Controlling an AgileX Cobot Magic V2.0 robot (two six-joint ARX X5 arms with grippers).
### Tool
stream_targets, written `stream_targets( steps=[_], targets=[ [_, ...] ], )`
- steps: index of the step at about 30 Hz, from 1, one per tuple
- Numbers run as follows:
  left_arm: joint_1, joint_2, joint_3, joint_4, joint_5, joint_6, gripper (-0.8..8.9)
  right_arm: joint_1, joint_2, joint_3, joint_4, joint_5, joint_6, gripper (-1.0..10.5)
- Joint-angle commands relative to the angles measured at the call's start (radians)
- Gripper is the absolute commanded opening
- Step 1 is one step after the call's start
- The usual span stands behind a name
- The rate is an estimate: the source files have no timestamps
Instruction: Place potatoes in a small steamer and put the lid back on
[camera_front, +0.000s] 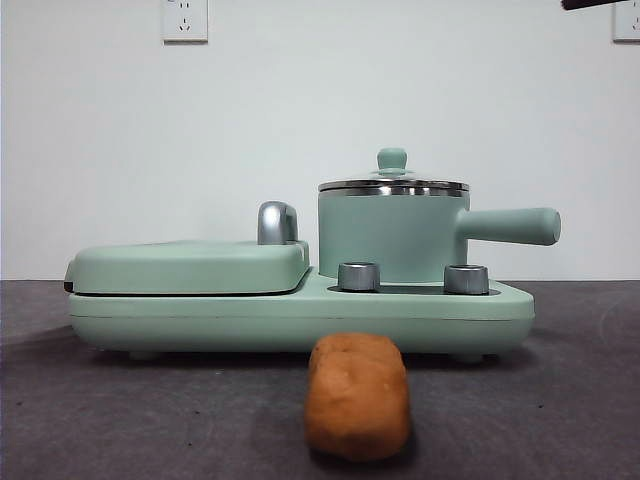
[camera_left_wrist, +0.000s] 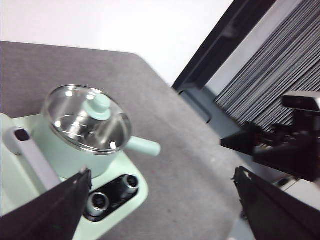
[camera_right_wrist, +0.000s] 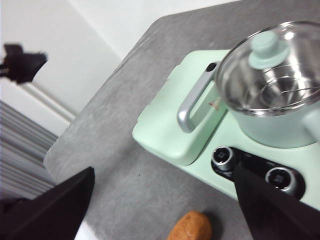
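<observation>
Task not yet started, judging from the layout. Potato (camera_front: 357, 396) lying on the grey worktop (camera_front: 560, 400), just in front of the mint-green cooker base (camera_front: 300, 318), end-on to the front camera; free of any contact, so open to a grasp from above. Small steamer (camera_front: 392, 238) seated on the right half of the base, behind the two chrome knobs (camera_front: 359, 276), side handle (camera_front: 510, 226) pointing right. Lid (camera_front: 392, 184) closed on the steel rim, green knob (camera_front: 392, 158) upright; likely first item to lift, since the pot cannot be loaded while covered. Flat grill plate (camera_front: 190, 266) shut on the left half, chrome handle (camera_front: 277, 222) standing beside the pot. Left pincer (camera_left_wrist: 162, 205) raised over the pot side of the worktop, jaws spread wide, nothing between them. Right pincer (camera_right_wrist: 162, 200) raised above the cooker front, jaws likewise spread and empty, potato near its lower field. Wire rack visible through the glass in the wrist views.
</observation>
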Motion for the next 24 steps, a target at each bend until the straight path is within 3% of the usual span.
stream_targets(
  steps=[1,6,17,24],
  targets=[
    [-0.039,0.074,0.090,-0.035,-0.060,0.124,4.68,0.023,0.005,0.018,0.010,0.018,-0.014,4.4],
    [-0.135,0.256,0.262,-0.116,-0.181,0.255,4.68,0.053,0.005,0.018,-0.004,0.026,-0.007,4.4],
    [-0.290,0.698,0.588,-0.105,-0.378,0.436,4.68,0.073,0.003,0.018,-0.052,0.026,0.002,4.4],
    [-0.340,0.914,0.691,0.019,-0.451,0.460,4.68,0.073,0.003,0.018,-0.054,0.026,0.002,4.4]
  ],
)
